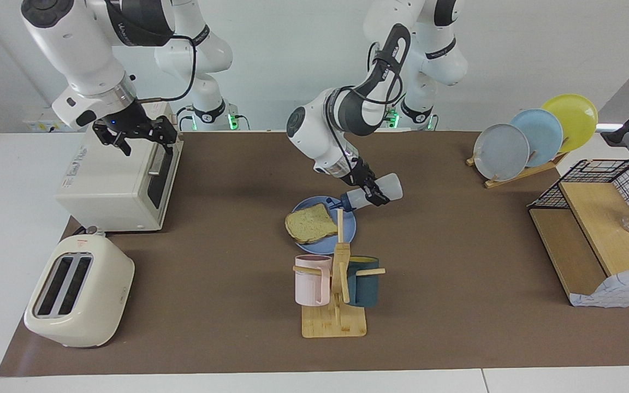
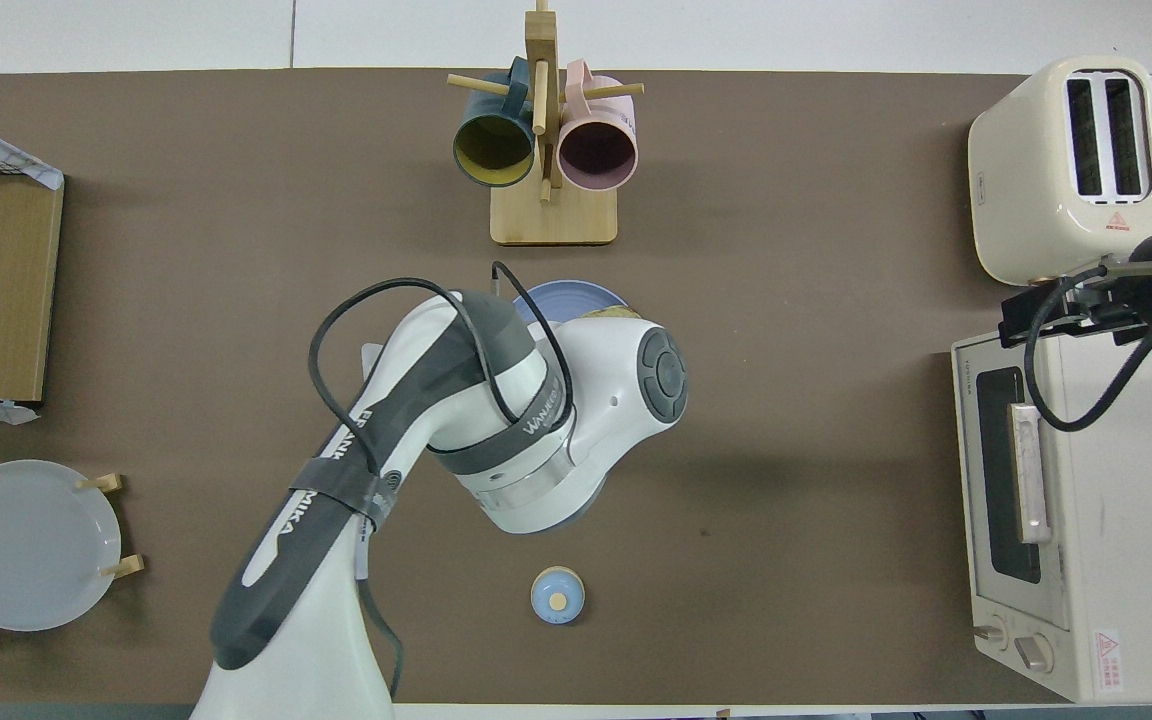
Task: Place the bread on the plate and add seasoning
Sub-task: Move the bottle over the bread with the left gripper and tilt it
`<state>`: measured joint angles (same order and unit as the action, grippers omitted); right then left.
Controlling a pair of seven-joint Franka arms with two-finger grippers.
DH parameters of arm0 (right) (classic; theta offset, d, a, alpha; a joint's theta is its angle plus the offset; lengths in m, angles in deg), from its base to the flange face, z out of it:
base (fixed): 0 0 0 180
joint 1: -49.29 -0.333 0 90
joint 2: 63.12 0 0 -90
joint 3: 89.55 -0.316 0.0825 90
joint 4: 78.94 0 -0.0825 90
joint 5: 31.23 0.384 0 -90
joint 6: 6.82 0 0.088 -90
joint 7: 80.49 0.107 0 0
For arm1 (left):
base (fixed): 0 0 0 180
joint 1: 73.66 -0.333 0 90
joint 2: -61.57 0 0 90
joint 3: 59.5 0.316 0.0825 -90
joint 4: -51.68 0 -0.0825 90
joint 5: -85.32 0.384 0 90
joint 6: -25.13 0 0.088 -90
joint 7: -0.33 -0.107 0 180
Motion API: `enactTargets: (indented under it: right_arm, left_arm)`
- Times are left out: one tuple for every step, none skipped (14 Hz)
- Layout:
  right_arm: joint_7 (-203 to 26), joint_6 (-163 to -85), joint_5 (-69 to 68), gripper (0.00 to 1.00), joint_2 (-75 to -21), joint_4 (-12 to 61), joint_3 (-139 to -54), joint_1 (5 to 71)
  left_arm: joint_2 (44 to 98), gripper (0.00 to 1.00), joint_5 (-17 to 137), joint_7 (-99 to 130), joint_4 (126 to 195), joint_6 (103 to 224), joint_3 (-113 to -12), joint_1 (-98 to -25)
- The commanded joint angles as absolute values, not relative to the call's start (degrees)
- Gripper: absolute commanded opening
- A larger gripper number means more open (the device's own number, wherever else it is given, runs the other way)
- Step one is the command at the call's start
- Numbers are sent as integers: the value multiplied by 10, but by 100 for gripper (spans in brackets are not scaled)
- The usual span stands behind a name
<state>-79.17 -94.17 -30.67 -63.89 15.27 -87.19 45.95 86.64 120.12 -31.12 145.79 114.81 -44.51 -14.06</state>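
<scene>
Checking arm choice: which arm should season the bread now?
Left: the left gripper already holds the seasoning bottle tilted over the plate beside the bread; the right gripper is over the oven.

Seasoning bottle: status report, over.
Left gripper shut on seasoning bottle, tipped over plate. Bread on plate. Right gripper open over toaster oven, waiting. Nothing in the way.
</scene>
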Motion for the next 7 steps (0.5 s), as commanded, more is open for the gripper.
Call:
enactTargets:
  right_arm:
    - [-811, -919, -314, 100, -642, 155, -874, 470]
    - [-811, -913, -315, 100, -646, 159, -874, 473]
    - [-810, -915, -315, 100, -646, 159, -874, 473]
    - [-810, -925, -316, 100, -644, 159, -874, 474]
    - [-812, -958, -317, 100, -643, 160, -874, 474]
    - [-813, -965, -317, 100, -643, 162, -874, 474]
    - [-812, -966, -317, 100, -643, 165, -873, 477]
  left_arm:
    - [875, 0, 1242, -310, 1434, 1108, -437, -121]
    - [877, 0, 1252, -310, 1434, 1102, -437, -121]
    - [881, 0, 1262, -310, 1433, 1093, -437, -121]
    - [889, 0, 1271, -310, 1431, 1083, -437, -120]
    - [902, 0, 1287, -310, 1424, 1056, -438, -118]
    - [956, 0, 1307, -310, 1392, 1015, -438, -110]
    - [999, 0, 1313, -312, 1336, 986, -437, -105]
